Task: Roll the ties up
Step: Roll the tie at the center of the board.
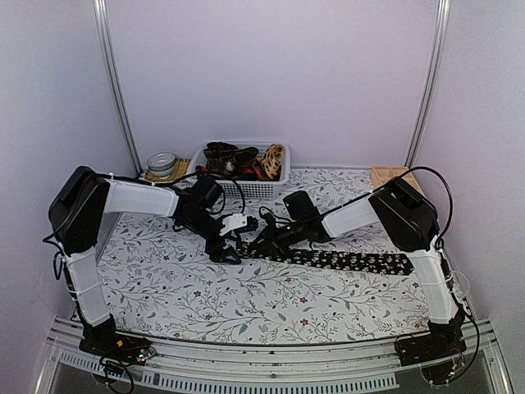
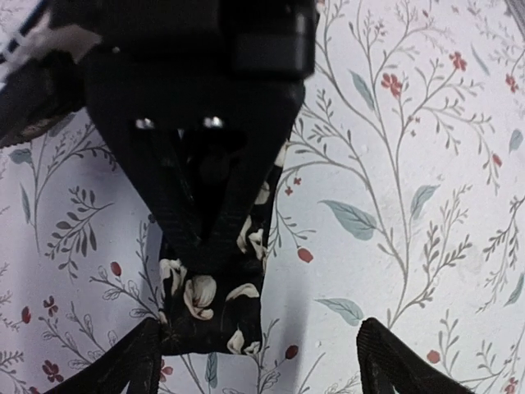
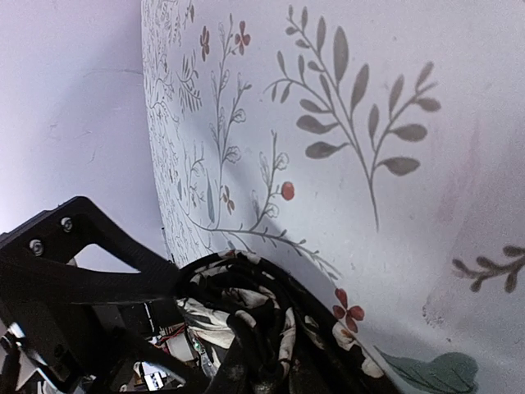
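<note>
Noted black flower-specked tie (image 1: 344, 261) flat on tabletop (image 1: 164, 287), from middle toward right edge, left end bunched. Found right claw (image 1: 256, 245) clamped on that end; left claw (image 1: 225, 251) splayed wide astride it, gripping nothing. Spotted further ties (image 1: 231, 156) in basket (image 1: 246, 190), far edge.

A flower-printed cloth covers the counter (image 1: 205, 295). Against the back wall stands a white slatted basket (image 1: 246, 190), with a stack of round bowls just to its left. A pale wooden box (image 1: 392, 176) sits well apart in the far right corner.
</note>
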